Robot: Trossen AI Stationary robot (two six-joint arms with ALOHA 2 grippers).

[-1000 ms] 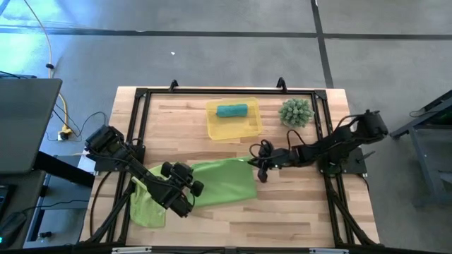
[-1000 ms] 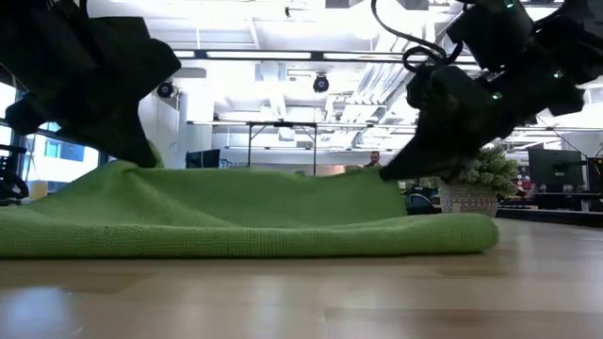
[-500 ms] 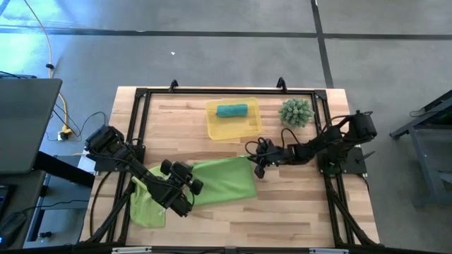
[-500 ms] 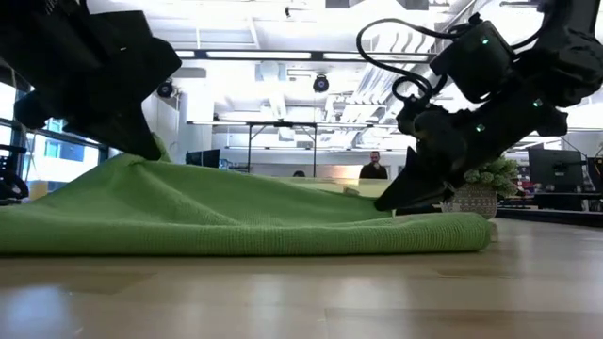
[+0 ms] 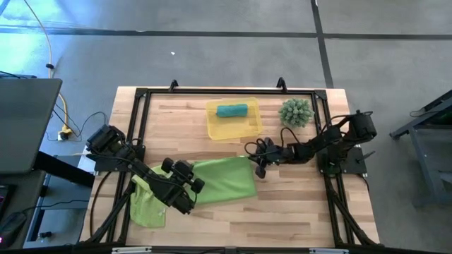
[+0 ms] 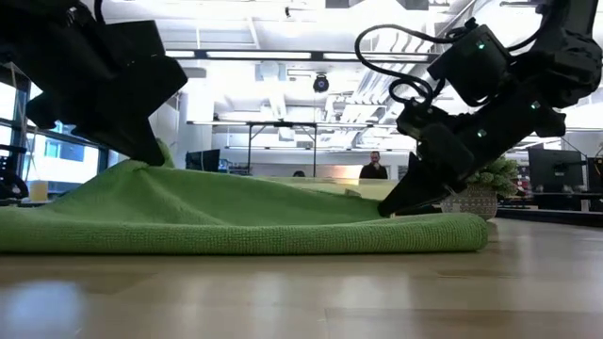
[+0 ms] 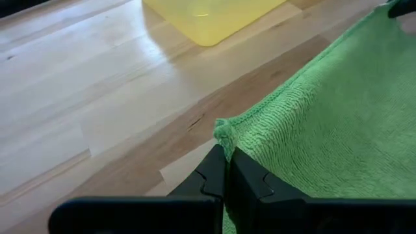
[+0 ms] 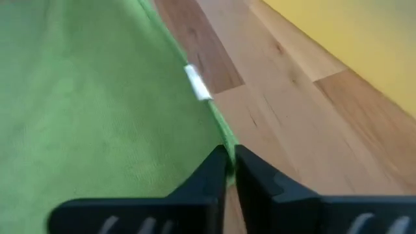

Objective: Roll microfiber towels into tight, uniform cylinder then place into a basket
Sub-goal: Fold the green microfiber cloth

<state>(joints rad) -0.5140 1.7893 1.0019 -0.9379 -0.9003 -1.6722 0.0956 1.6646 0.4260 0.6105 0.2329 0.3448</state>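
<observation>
One rolled towel point(image 5: 232, 110) in the basket point(image 5: 251, 128); another towel point(image 5: 226, 180) before it.

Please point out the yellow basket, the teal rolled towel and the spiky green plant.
yellow basket point(image 5: 248, 127): high view, bare floor beside its right wall.
teal rolled towel point(image 5: 232, 110): high view, middle of the roll.
spiky green plant point(image 5: 296, 112): high view, its centre.

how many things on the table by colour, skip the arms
lime-green towels: 2, one spread mid-table, one bunched at the near left corner
teal rolled towel: 1, lying in the tray
yellow tray: 1
green spiky plant: 1
total: 5
</observation>
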